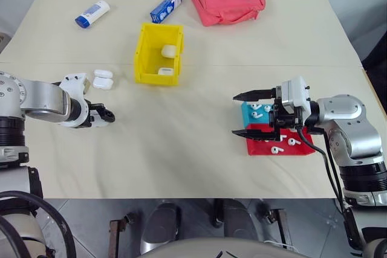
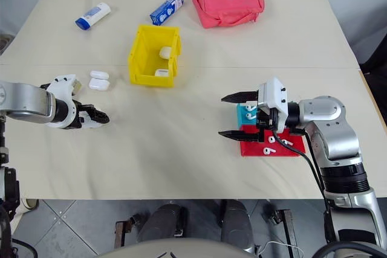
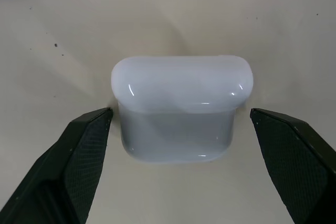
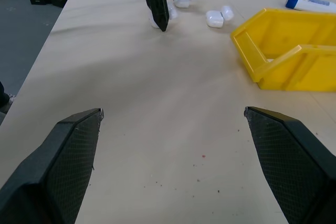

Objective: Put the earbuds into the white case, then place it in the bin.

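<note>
Bin: 2 cases | loose earbuds: at least 7 | both grippers wide open, empty

Each arm consisted of rounded silver-grey housings with black joint rings. A white block sat at each wrist, carrying the right gripper and left gripper, each with two black tapered fingers bearing a fine cross-hatched texture. Two black cables ran beside the right forearm housing.
</note>
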Available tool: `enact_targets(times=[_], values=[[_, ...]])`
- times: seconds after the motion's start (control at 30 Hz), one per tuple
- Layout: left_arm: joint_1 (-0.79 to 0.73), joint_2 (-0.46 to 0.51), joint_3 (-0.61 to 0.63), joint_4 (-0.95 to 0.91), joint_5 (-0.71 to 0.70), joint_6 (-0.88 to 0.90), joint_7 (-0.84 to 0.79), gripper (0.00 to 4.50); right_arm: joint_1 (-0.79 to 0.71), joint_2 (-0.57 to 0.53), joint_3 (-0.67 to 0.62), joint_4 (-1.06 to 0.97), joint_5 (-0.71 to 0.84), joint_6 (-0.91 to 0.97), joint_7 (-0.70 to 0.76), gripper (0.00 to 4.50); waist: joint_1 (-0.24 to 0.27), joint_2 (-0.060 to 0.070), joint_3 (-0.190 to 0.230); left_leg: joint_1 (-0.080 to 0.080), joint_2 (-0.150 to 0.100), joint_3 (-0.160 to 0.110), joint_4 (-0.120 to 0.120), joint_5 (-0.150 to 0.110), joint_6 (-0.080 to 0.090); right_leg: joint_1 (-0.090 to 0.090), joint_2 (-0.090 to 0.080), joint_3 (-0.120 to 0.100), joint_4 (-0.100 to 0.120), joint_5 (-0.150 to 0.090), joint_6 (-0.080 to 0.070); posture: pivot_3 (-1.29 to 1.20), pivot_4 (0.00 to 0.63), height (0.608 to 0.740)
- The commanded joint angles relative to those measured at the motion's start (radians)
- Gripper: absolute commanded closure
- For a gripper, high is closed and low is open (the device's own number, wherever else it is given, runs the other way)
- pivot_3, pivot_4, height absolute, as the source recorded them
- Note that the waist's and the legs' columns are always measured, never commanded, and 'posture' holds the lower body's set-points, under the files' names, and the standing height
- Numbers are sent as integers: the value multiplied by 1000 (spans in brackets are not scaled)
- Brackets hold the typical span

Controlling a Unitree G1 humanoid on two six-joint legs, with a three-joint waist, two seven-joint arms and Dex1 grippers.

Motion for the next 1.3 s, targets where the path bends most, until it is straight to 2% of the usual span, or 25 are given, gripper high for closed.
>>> enact_targets(times=[0.03, 0.13, 0.3, 0.33, 0.53, 0.63, 0.77, 1.03, 1.17, 1.3], values=[[5, 16, -23, 14, -37, 0, 5, 23, 1, -15, -36, -41, 20, -9, -5, 0, 0, 0, 0, 0, 0, 0, 0, 0, 0, 0, 0, 0, 0, 0, 0, 0, 150, 740], [18, 49, -50, 4, -81, 0, 0, 23, 2, -17, -38, -39, 18, -11, -7, 0, -3, 0, 0, 0, 0, 0, 0, 0, 0, -1, 0, 1, 0, 0, 0, 0, 150, 740], [38, 98, -89, 0, -142, 0, 9, 1575, -1, -20, -39, -30, 14, -16, -8, 0, -4, 0, 0, 0, 0, 0, 0, 0, 0, -1, 0, 2, 0, 0, 0, 0, 150, 740], [45, 110, -96, -8, -158, 0, 7, 1743, -2, -21, -39, -28, 13, -17, -9, 0, -4, 0, 0, 0, 0, 0, 0, 0, 0, -1, 0, 2, 0, 0, 0, 0, 150, 740], [60, 105, -51, -136, -132, -8, -52, 1744, -12, -31, -45, -13, 5, -21, -12, 0, -3, 0, 0, 0, 0, 0, 0, -1, -2, -1, 0, 2, 0, 0, 0, 0, 150, 740], [53, 92, -59, -389, 29, -106, -268, 1744, -15, -44, -55, -19, 3, -12, -27, 0, 0, -3, 2, -1, 0, 0, 1, -1, -2, -1, 0, 1, 0, 0, 0, 0, 150, 740], [65, 115, -173, -628, 309, -369, -728, 1744, 7, -74, -77, -62, 1, 17, -70, 0, -2, -3, 2, -1, -1, 2, 0, -2, -4, -1, 0, 1, -3, 0, 1, 0, 150, 740], [80, -211, -201, -487, 695, -1092, -1375, 1744, 198, -204, -173, -290, -26, 191, -222, 0, 3, -3, 3, -1, 5, 17, 1, -1, -1, -1, 11, -2, -7, 2, -1, 0, 150, 740], [81, -391, -189, -385, 772, -1353, -1607, 1744, 307, -291, -207, -418, -14, 342, -268, 0, 10, -4, 3, -1, 7, 21, 1, -1, 0, -1, 12, -2, -8, 3, -2, 0, 150, 740], [68, -530, -220, -259, 856, -1521, -1782, 1744, 412, -314, -332, -554, 96, 614, -367, 0, 21, -4, 3, -2, 14, 22, 3, -1, 2, -1, 14, -3, -11, 6, -4, 0, 150, 740]])
